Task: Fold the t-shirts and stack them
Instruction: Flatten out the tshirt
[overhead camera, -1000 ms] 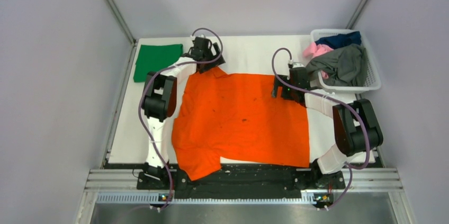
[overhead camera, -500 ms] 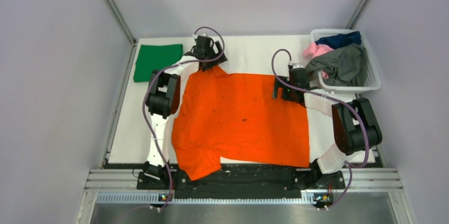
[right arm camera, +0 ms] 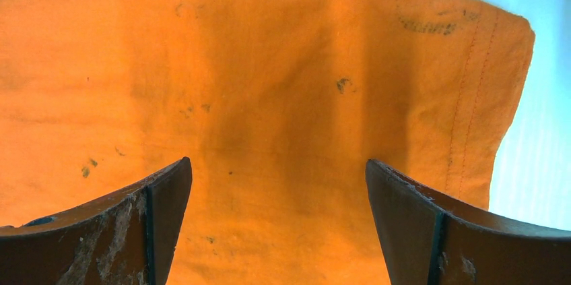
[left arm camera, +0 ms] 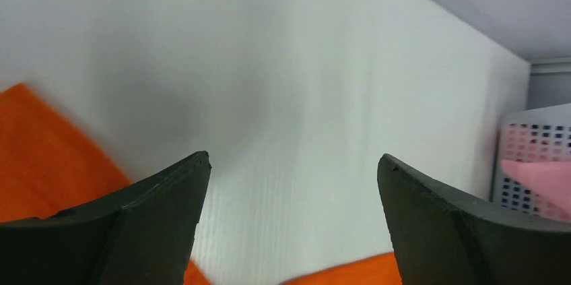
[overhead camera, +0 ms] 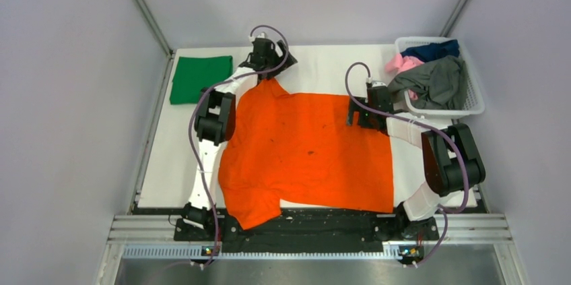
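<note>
Bright orange speckled cloth t-shirt (overhead camera: 310, 153): spread flat across the middle of the white worktop (overhead camera: 323, 69), its near sleeve over the front edge. It is not yet folded.
Plain green cloth t-shirt (overhead camera: 199, 77): folded at the far-left corner, apparently the start of the stack.
Grey shirt (overhead camera: 434, 83), pink shirt (overhead camera: 402, 62), navy shirt (overhead camera: 431, 49): heaped in the white plastic lattice basket (overhead camera: 475, 106).
Left hand (overhead camera: 266, 49): spread wide and empty, over bare worktop just past the far sleeve.
Right hand (overhead camera: 363, 113): spread wide and empty, above the orange shirt's far-right corner.
Progress: likely one of five done — four to go.
</note>
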`<state>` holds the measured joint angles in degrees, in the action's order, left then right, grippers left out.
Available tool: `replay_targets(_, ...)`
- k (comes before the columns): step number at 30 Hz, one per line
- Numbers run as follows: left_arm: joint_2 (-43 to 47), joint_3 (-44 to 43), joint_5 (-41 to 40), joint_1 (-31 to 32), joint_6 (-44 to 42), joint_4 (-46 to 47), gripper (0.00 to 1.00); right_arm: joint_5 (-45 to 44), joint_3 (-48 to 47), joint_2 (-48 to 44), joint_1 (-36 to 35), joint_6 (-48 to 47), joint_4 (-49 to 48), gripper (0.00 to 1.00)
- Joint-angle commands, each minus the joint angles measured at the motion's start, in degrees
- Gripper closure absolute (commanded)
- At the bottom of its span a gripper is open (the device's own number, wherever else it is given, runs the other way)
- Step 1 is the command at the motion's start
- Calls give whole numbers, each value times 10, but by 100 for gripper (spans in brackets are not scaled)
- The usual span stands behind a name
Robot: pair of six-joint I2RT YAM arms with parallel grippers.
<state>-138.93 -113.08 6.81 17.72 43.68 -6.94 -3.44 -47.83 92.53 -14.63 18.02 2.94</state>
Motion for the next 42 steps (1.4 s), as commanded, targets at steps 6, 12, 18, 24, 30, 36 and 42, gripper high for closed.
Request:
replay_targets(6,-52,-140,48,-1,40,37,1,-18,-22,7,-5,-13,1,1)
replay_targets(12,123,76,5,-1,-15,80,1,-16,-22,15,-4,-12,-2,1)
replay_targets(18,241,251,-39,0,-35,84,1,-10,-21,13,-4,-12,-1,1)
replay_targets(24,221,275,-21,0,-20,72,1,-8,-21,18,-4,-12,-1,1)
replay_targets(30,181,252,-25,0,-11,75,1,-8,-22,23,-5,-12,-1,1)
replay_targets(36,148,236,-36,-1,-5,55,1,-8,-25,33,-5,-12,0,1)
replay_targets(42,120,231,-31,-1,5,61,1,-6,-28,39,-4,-13,2,1)
